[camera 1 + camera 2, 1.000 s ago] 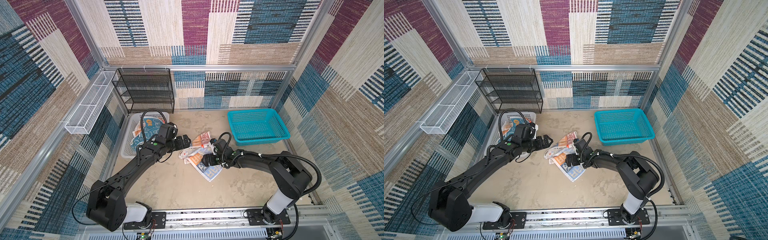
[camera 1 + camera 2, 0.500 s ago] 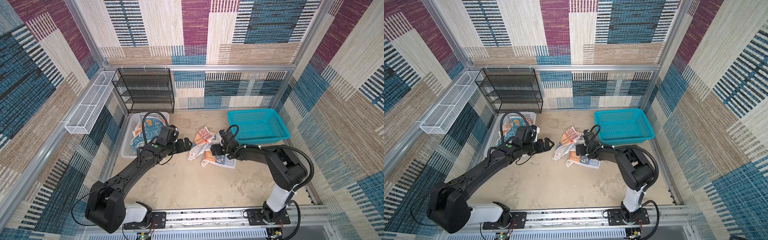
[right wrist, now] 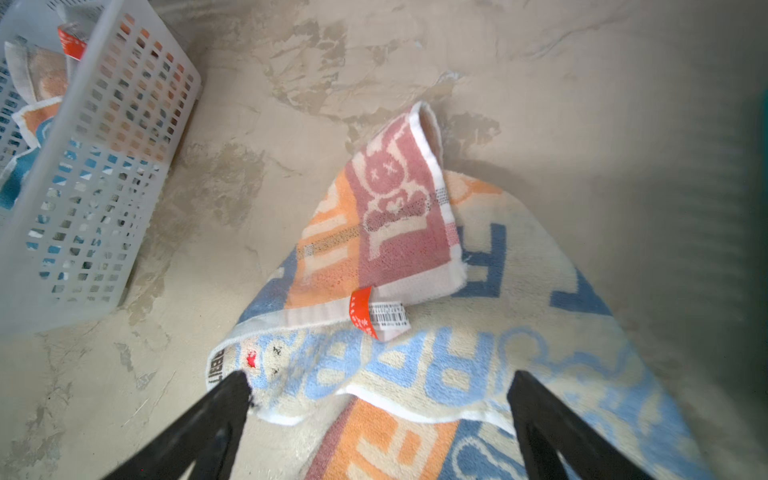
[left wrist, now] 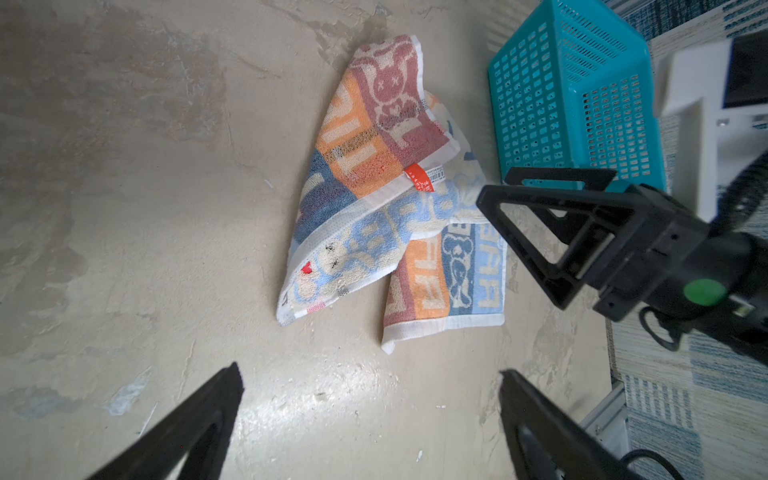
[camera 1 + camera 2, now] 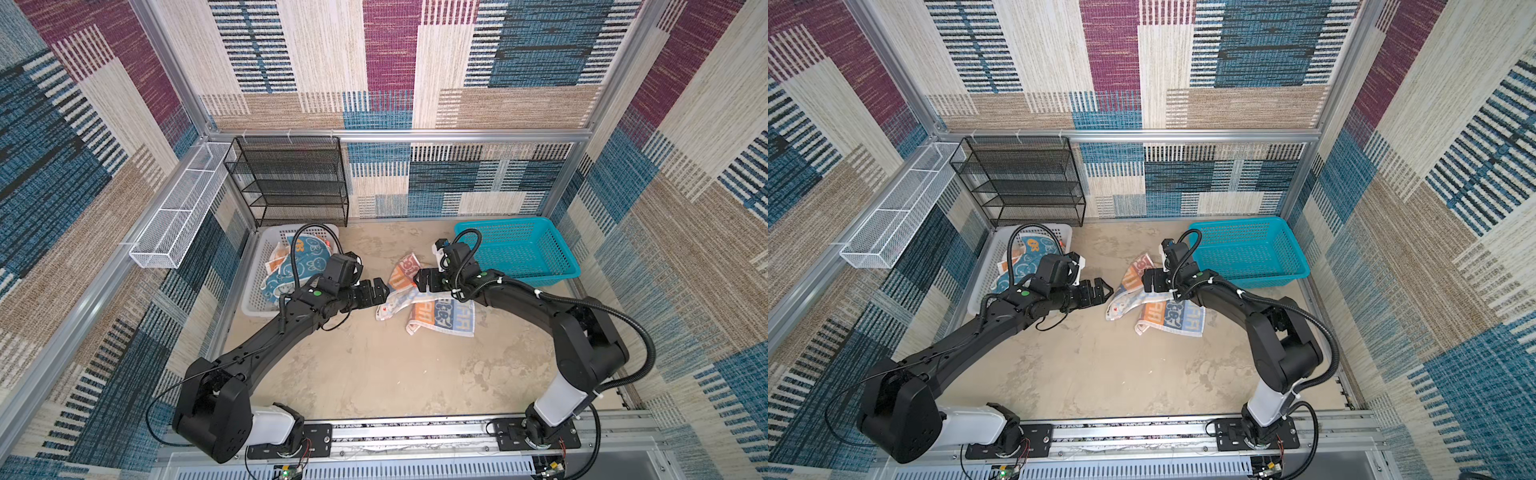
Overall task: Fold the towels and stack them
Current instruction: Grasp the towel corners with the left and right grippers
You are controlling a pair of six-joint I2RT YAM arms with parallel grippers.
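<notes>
A: On the mottled beige tabletop [image 5: 353, 365], the lettered towel [image 5: 440, 318] lies crumpled near the teal basket [image 5: 519, 253].
B: The left gripper [image 5: 381, 292] and right gripper [image 5: 419, 281] gape, empty. It looks soft and limp; pinch a hemmed corner, though which lies free is unclear.

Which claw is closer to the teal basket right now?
Right. The right claw hangs near the teal basket, over the towel; the left claw sits across that towel, by the white basket.
</notes>
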